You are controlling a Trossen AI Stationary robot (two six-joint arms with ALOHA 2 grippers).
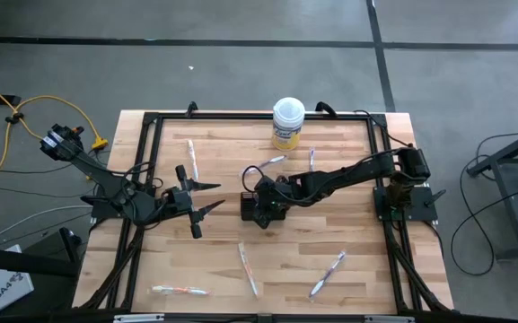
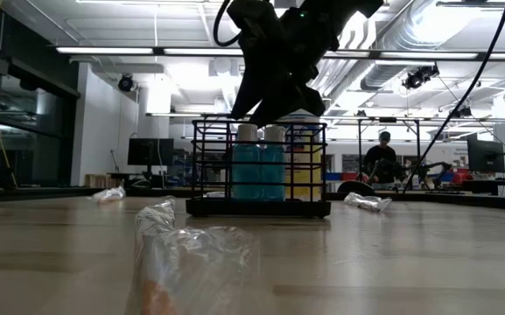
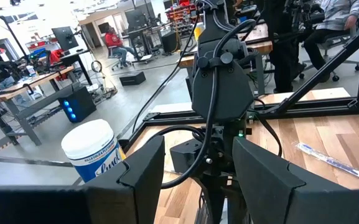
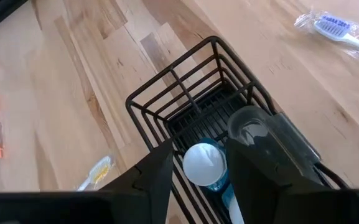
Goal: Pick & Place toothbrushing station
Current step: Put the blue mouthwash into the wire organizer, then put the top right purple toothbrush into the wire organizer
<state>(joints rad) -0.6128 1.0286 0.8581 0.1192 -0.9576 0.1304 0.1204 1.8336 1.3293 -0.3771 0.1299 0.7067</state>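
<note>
A wrapped toothbrush [image 2: 191,262] lay closest to the low camera, a blurred crinkle of clear plastic on the wooden surface [image 2: 427,254]. Behind it stood the black wire holder [image 2: 259,166], upright near the middle of the surface, with two teal white-capped tubes [image 2: 259,168] side by side inside it. The right gripper [image 4: 198,163] hung directly over the holder, its fingers spread either side of one tube's white cap [image 4: 203,164] — whether they touched it could not be told, and nothing was lifted. A clear cup-like shape [image 4: 249,126] sat in the holder just beside that cap. From above, the left gripper [image 1: 212,196] waited to the left of the holder, well apart from it, fingers spread and holding nothing. More wrapped toothbrushes were scattered over the surface, two near the front edge [image 1: 248,267] and one by the left rail [image 1: 191,157]. Farthest back, the white-lidded yellow tub [image 1: 288,123] stood at the rear edge — and a person [image 2: 380,159] sat in the room beyond.
</note>
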